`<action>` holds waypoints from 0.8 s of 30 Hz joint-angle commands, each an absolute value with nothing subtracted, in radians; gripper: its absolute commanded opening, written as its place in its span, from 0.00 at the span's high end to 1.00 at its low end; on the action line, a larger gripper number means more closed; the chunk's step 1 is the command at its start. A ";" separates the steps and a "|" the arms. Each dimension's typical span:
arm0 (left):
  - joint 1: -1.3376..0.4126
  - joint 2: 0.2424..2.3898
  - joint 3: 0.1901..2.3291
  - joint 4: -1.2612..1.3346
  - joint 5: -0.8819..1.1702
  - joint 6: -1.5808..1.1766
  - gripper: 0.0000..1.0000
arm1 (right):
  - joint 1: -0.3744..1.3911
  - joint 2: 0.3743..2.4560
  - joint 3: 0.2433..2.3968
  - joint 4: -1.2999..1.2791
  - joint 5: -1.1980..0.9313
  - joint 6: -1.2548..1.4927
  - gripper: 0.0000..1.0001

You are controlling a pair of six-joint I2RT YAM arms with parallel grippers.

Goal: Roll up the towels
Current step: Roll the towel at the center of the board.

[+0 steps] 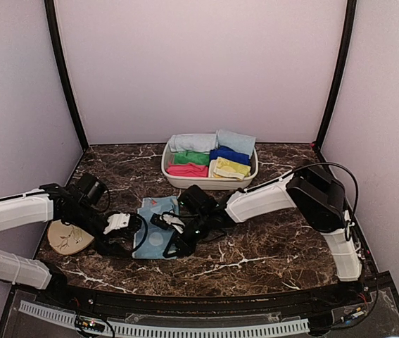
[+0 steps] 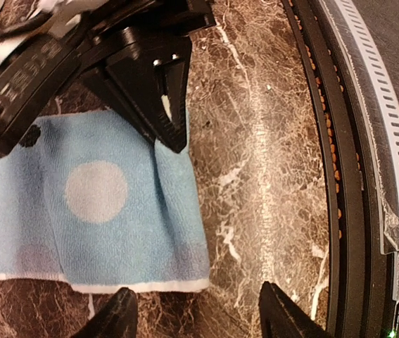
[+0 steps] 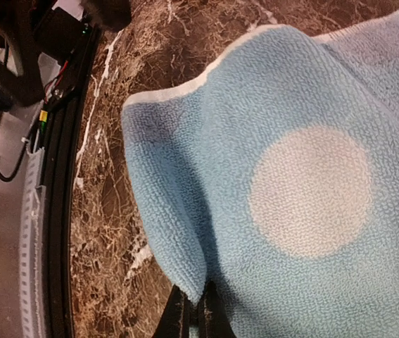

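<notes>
The spotted towel [image 1: 155, 227] lies spread on the dark marbled tabletop [image 1: 255, 246], near its front edge and between the two arms. It is medium blue with pale cream round spots and a white hem, and in the left wrist view a ridge of cloth rises along one side of it. The right fingers [image 3: 187, 318] are closed tight on that side's edge, with a fold of the cloth pinched between them and lifted a little off the tabletop. The left fingers [image 2: 119, 318] stand well apart and hold nothing. Their tips are held well above the tabletop, and neither of them is touching the towel. A round beige plate [image 1: 69, 237] lies on the tabletop to the left of the left arm. Farther back, near the rear wall, a white basket [image 1: 185, 182] holds rolled towels [image 1: 212, 156] in pale blue, green, pink, dark blue and yellow.
</notes>
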State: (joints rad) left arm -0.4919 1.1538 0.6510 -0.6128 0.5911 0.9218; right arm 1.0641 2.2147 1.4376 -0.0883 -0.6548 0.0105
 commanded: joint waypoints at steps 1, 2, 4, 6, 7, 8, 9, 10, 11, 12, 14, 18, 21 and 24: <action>-0.558 1.174 0.640 -0.549 0.563 0.893 0.39 | 1.037 2.266 1.476 -0.149 -0.840 0.203 1.00; -0.575 1.190 0.636 -0.527 0.538 0.887 0.39 | 1.030 2.274 1.480 -0.137 -0.857 0.236 1.00; -0.607 1.212 0.637 -0.493 0.507 0.877 0.39 | 1.016 2.290 1.496 -0.130 -0.887 0.290 1.00; -0.651 1.237 0.648 -0.473 0.472 0.872 0.39 | 1.008 2.296 1.508 -0.113 -0.911 0.330 1.00; -0.661 1.252 0.655 -0.459 0.455 0.868 0.39 | 1.006 2.296 1.511 -0.103 -0.914 0.349 1.00; -0.668 1.269 0.663 -0.448 0.439 0.865 0.39 | 1.004 2.297 1.518 -0.100 -0.917 0.361 1.00; -0.669 1.287 0.672 -0.441 0.426 0.862 0.39 | 1.001 2.299 1.524 -0.101 -0.925 0.373 1.00; -0.669 1.304 0.680 -0.435 0.410 0.859 0.39 | 0.998 2.302 1.528 -0.094 -0.930 0.390 1.00; -0.669 1.322 0.686 -0.431 0.398 0.854 0.39 | 0.996 2.302 1.529 -0.087 -0.934 0.408 1.00; -0.669 1.337 0.690 -0.431 0.395 0.850 0.40 | 0.994 2.301 1.528 -0.081 -0.934 0.422 1.00; -0.671 1.357 0.686 -0.418 0.394 0.834 0.45 | 0.994 2.299 1.529 -0.069 -0.933 0.444 1.00; -0.669 1.376 0.688 -0.388 0.387 0.779 0.68 | 0.994 2.300 1.526 -0.040 -0.930 0.481 1.00; -0.665 1.378 0.689 -0.408 0.425 0.748 0.81 | 0.994 2.296 1.521 -0.046 -0.907 0.471 1.00; -0.657 1.362 0.681 -0.421 0.470 0.731 0.78 | 0.993 2.287 1.508 -0.044 -0.872 0.464 1.00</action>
